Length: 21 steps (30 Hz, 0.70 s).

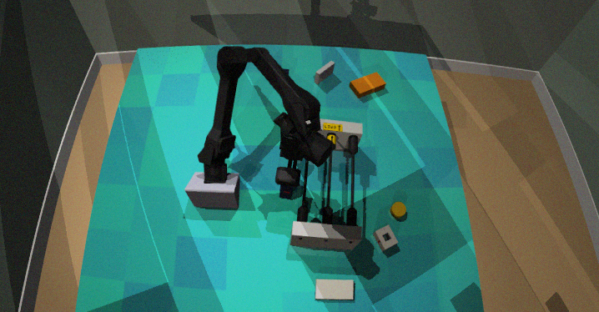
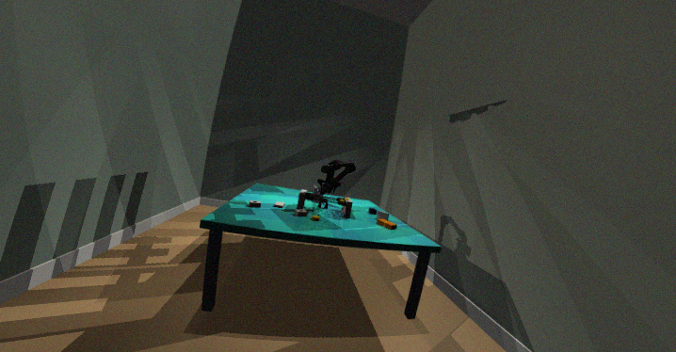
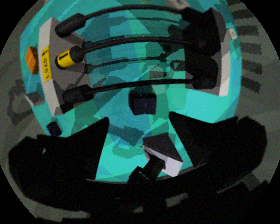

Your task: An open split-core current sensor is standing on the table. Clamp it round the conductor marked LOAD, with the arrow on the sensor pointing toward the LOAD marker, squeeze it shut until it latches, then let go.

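Observation:
The dark navy sensor [image 1: 286, 192] [image 2: 322, 204] [image 3: 143, 102] stands on the table between the arm's base and the cable rack, partly hidden by the gripper in the top view. Its arrow cannot be made out. My gripper [image 1: 288, 154] [image 3: 139, 117] is open and empty above the sensor; in the wrist view the sensor shows between and slightly beyond the fingertips. The rack holds three black conductors. The middle one [image 1: 329, 178] [image 3: 131, 44] carries a yellow arrow band [image 1: 331, 138] [image 3: 66, 59], beside the yellow LOAD marker [image 1: 333, 127] [image 3: 46, 62] on the rack's far end.
The rack's near end block [image 1: 325, 243] [image 3: 225, 60] stands right of the base block [image 1: 213, 197]. A white square piece with a hole [image 1: 380, 239], a yellow disc [image 1: 398, 209], a white slab [image 1: 334, 289], an orange block [image 1: 367, 84] and a grey plate [image 1: 324, 72] lie around it.

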### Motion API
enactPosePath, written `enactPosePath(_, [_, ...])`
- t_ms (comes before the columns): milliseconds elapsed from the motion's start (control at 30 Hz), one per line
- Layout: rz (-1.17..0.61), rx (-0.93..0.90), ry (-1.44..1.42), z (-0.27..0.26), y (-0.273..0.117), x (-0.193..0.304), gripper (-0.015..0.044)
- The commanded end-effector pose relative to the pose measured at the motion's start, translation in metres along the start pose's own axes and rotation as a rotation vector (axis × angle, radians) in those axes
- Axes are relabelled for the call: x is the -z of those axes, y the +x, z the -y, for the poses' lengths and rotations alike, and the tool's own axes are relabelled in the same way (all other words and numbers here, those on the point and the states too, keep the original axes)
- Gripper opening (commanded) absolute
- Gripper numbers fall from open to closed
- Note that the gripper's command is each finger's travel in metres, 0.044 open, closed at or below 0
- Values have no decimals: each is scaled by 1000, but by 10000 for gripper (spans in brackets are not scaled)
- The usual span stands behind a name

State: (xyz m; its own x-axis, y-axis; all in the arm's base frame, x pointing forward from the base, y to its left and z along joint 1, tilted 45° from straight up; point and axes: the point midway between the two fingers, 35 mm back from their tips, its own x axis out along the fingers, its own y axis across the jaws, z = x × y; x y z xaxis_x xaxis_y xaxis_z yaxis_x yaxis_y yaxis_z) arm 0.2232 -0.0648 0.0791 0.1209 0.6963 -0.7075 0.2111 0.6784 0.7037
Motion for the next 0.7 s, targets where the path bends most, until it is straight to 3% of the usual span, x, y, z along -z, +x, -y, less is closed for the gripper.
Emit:
enactPosePath(0, [-40,11,54,8,5,11,440])
enactPosePath(667, [-38,12,54,9,34,11,440])
